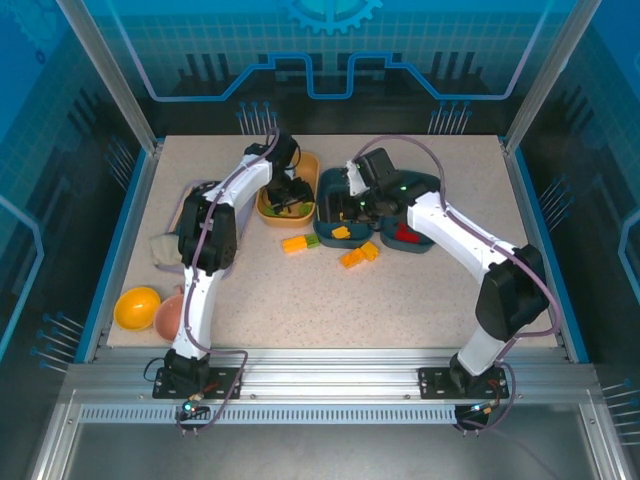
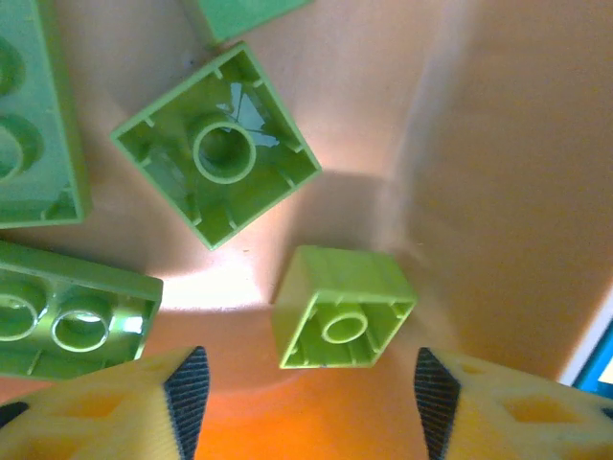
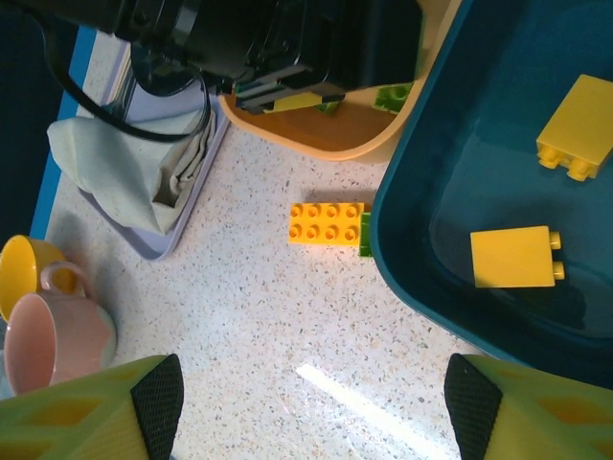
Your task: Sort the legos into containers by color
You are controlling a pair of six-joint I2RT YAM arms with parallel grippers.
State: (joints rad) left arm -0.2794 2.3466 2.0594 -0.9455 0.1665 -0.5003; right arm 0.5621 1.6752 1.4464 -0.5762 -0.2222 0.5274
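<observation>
My left gripper (image 2: 311,398) hangs open inside the yellow-orange tub (image 1: 311,166), over its floor (image 2: 498,172). A small green brick (image 2: 340,307) lies loose just ahead of the fingers, touching neither pad. Several more green bricks (image 2: 220,153) lie around it. My right gripper (image 3: 316,407) is open and empty above bare table beside the left teal tub (image 3: 412,259), which holds two yellow bricks (image 3: 512,257). A yellow brick (image 3: 327,223) with a green one (image 3: 366,235) against it lies on the table. More yellow bricks (image 1: 358,254) lie in front of the tubs. Red bricks (image 1: 405,235) sit in the right teal tub (image 1: 428,185).
A lavender tray (image 3: 158,244) with a crumpled cloth (image 3: 124,158) sits at the left. A yellow cup (image 1: 137,307) and a pink one (image 1: 170,312) stand near the front left corner. The left arm (image 3: 239,38) reaches over the yellow-orange tub.
</observation>
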